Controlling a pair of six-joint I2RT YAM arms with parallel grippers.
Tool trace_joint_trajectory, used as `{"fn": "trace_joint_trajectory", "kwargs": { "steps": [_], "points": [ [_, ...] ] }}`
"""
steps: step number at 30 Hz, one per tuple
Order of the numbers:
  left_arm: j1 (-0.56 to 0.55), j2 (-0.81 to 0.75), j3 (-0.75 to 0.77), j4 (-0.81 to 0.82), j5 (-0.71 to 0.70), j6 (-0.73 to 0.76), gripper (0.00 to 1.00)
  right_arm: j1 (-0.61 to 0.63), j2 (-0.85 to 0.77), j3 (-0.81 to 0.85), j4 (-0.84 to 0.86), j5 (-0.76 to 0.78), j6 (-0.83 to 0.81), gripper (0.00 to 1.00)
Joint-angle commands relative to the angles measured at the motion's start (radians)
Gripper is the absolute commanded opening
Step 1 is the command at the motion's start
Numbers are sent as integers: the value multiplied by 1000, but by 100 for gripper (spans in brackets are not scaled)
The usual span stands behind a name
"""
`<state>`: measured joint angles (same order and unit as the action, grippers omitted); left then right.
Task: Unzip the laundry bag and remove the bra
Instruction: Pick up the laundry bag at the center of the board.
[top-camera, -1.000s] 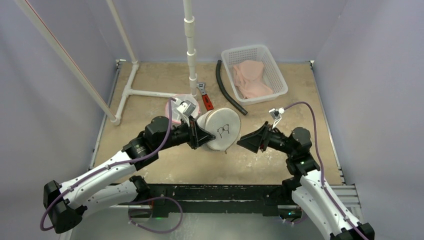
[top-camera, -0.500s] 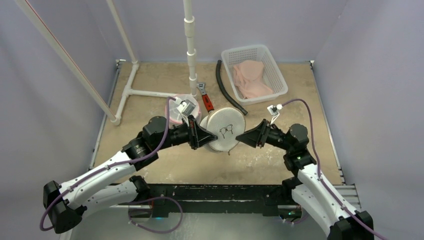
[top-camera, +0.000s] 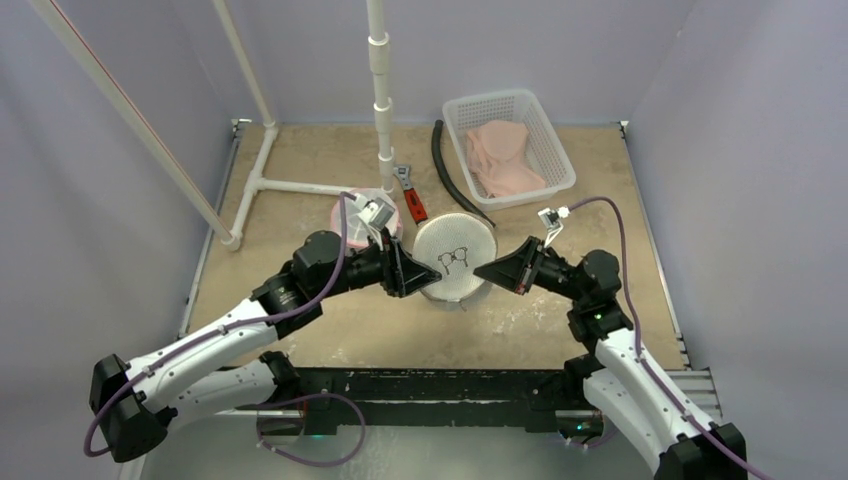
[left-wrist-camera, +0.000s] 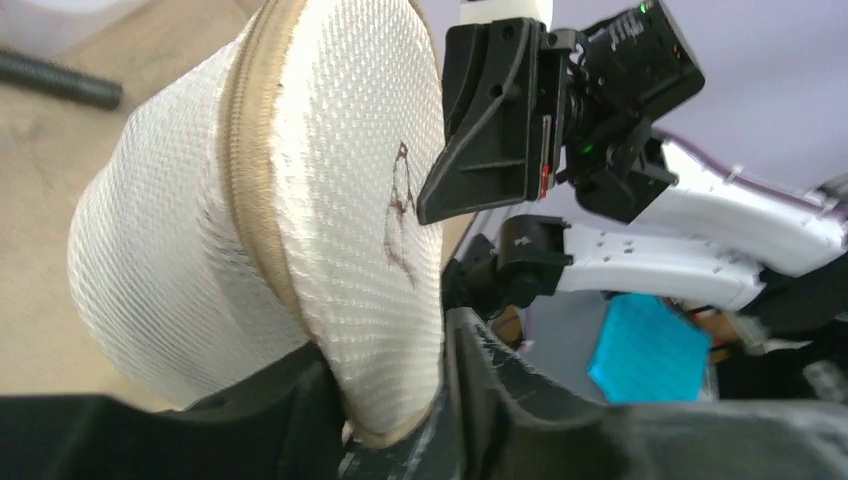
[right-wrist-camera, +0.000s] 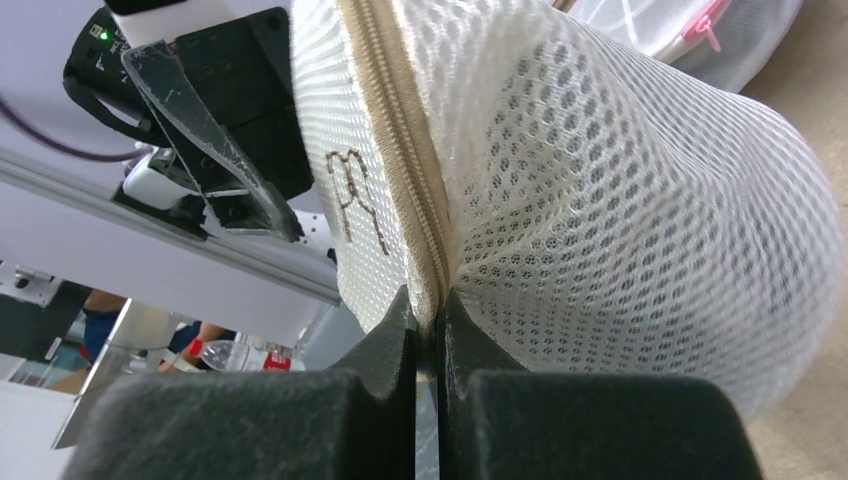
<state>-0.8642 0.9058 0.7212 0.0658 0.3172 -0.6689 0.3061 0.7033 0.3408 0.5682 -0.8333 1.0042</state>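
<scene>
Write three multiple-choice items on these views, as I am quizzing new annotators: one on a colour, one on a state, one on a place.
1. What colour is the zipper band on the round white mesh laundry bag? A. red B. beige C. black
2. How is the right gripper? A. wide open, clear of the bag B. shut on nothing C. shut on the zipper band
3. Where does the pink cloth lie? A. in the white plastic basket B. draped over the laundry bag C. in the right gripper
Key: 1 B, a tan strip in the right wrist view; 2 C, its fingers pinch the band; 3 A, the cloth fills the basket.
</scene>
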Motion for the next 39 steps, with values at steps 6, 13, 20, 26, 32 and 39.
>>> {"fn": "trace_joint_trajectory", "kwargs": {
  "steps": [6,13,20,26,32,39],
  "points": [
    [1,-98,-242,173,-208,-270,63,-2,-28,-126,159,215,204,0],
    [-29,-143,-507,507,-328,-593,64,13,-22,-175,247,357,300,0],
    [-74,25,-502,672,-441,-675,64,48,-15,-184,239,415,300,0],
    [-78,171,-458,789,-454,-722,65,51,-13,-210,241,404,289,0],
    [-78,257,-424,852,-452,-732,65,51,-18,-219,220,387,267,0],
    [-70,318,-386,841,-441,-728,65,51,-9,-232,234,364,255,0]
  ]
}}
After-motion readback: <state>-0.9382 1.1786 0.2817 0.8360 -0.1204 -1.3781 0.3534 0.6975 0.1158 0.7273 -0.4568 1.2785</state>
